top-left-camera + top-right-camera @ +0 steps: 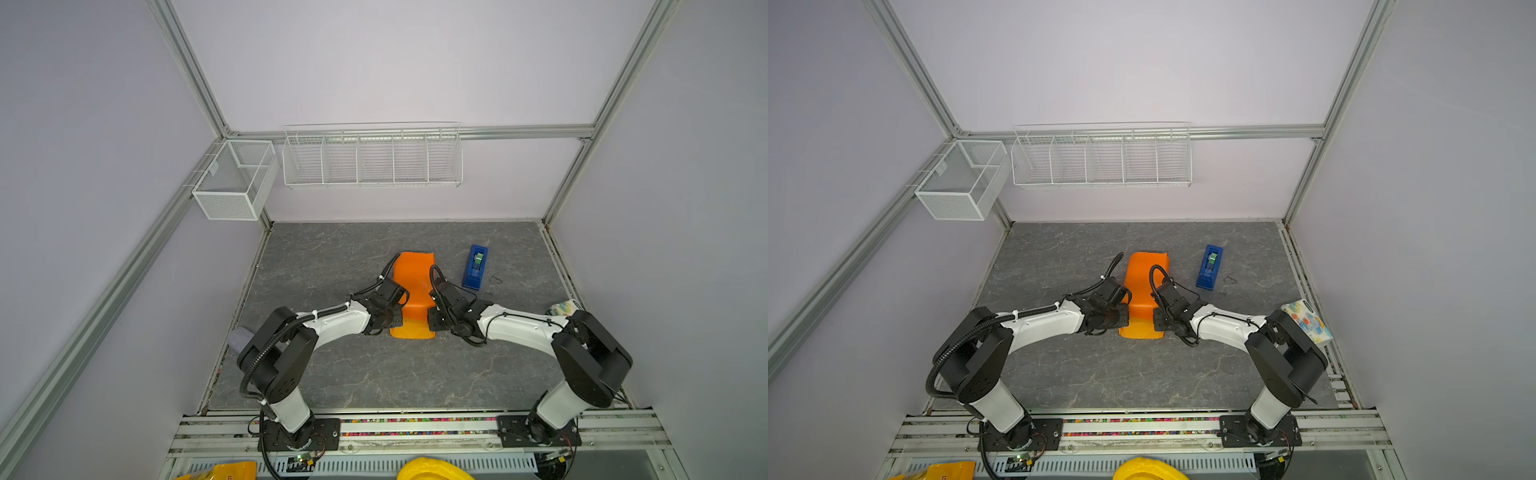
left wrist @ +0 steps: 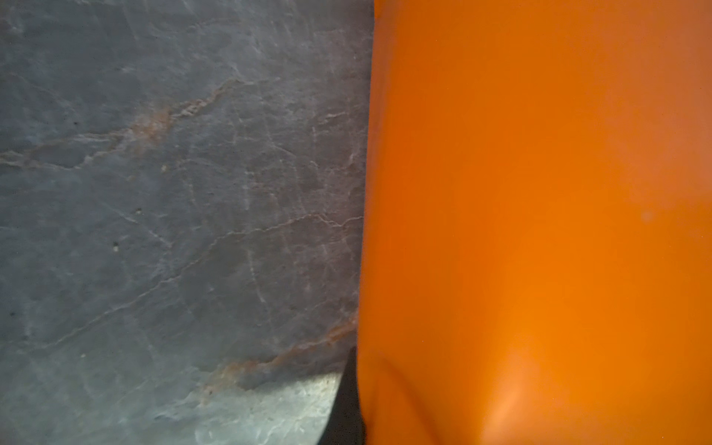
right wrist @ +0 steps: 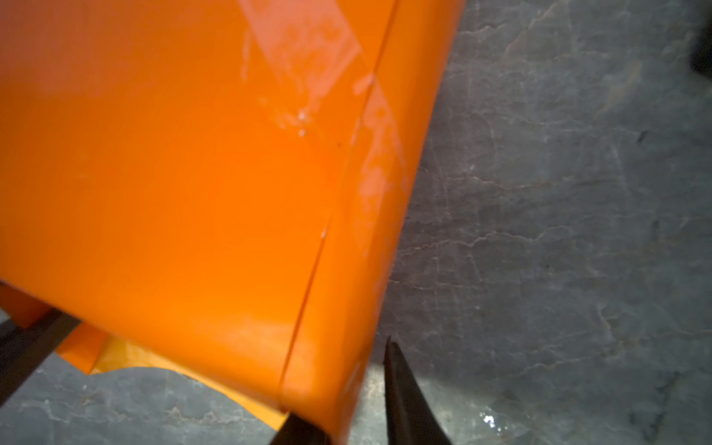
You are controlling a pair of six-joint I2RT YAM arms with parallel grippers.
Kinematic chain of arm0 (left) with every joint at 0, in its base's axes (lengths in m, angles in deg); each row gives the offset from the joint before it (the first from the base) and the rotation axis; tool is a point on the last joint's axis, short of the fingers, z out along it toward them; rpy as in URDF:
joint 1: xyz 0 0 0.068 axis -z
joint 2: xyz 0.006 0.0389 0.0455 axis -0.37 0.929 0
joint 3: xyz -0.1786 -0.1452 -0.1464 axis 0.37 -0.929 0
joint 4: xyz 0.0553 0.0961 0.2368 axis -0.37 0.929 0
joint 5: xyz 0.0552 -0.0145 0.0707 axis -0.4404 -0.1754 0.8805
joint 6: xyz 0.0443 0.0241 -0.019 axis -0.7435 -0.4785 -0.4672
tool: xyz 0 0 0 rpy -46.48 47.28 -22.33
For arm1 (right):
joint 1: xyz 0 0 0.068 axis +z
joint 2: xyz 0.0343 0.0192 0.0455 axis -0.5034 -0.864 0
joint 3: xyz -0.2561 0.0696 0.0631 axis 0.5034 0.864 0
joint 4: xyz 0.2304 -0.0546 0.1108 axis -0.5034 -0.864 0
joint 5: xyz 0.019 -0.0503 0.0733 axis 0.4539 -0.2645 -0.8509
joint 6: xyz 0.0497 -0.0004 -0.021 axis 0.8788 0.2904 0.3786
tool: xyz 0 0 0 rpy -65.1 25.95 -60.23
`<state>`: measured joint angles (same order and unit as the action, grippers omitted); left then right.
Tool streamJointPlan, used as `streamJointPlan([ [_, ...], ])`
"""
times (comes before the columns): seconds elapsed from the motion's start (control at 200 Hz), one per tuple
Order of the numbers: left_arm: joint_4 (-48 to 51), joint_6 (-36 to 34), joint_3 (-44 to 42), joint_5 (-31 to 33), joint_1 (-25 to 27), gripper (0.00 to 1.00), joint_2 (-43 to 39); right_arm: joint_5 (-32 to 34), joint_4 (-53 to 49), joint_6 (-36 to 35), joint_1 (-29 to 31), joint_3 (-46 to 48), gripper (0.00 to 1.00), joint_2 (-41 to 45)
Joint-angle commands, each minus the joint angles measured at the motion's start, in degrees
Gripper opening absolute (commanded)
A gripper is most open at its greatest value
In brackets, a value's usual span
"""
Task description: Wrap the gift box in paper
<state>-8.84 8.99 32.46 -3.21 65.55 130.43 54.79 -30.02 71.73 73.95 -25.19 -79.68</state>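
Paper (image 1: 413, 286): orange sheet humped at frame centre on grey worktop (image 1: 353, 374), lower flap lying flat. Blue tape dispenser (image 1: 475, 267) near, to its right. Left fingers (image 2: 346, 408) closed, pinching the sheet's left edge. Right fingers (image 3: 404, 400) slightly apart, straddling its right edge.

No text, label or number is legible on anything.

Pale lilac walls (image 1: 395, 62) framed by aluminium rails (image 1: 519, 132); white wire rack (image 1: 372, 158) on the back wall; mesh basket (image 1: 232, 183) in the left corner; grey veined desk (image 1: 353, 374).
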Motion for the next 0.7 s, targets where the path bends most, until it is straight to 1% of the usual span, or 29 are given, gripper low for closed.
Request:
streamJointPlan([
  [0.0, 0.7, 1.2, -0.1, 1.2, 0.0, 0.06, 0.1, -0.6, -1.1, -0.2, 0.3, 0.2, 0.33, 1.3],
  [0.09, 0.8, 1.1, -0.1, 1.3, 0.0, 0.06, 0.1, -1.6, 0.0, -0.4, 0.3, 0.3, 0.37, 1.2],
  [0.195, 0.9, 1.0, 0.0, 1.5, 0.0, 0.06, 0.1, -1.8, -1.0, 0.2, 0.4, 0.0, 0.41, 1.2],
  [0.27, 0.9, 1.1, 0.0, 1.5, 0.0, 0.06, -0.1, 0.6, -4.4, 2.3, 0.6, -0.2, 0.45, 2.1],
  [0.325, 1.0, 1.1, -0.1, 1.6, 0.0, 0.06, -0.1, 2.2, -6.7, 3.7, 0.8, 0.0, 0.46, 3.1],
  [0.515, 1.0, 1.1, 0.1, 1.5, 0.0, 0.06, 0.1, 4.2, -8.9, 5.3, 3.1, 0.6, 0.49, 7.1],
  [0.595, 1.1, 1.1, 0.0, 1.6, 0.0, 0.06, 0.2, 3.7, -7.4, 4.7, 3.7, 0.6, 0.57, 7.8],
  [0.695, 1.0, 1.0, 0.1, 1.5, 0.0, 0.06, 0.2, 2.9, -7.1, 3.9, 3.7, -0.9, 0.67, 5.5],
])
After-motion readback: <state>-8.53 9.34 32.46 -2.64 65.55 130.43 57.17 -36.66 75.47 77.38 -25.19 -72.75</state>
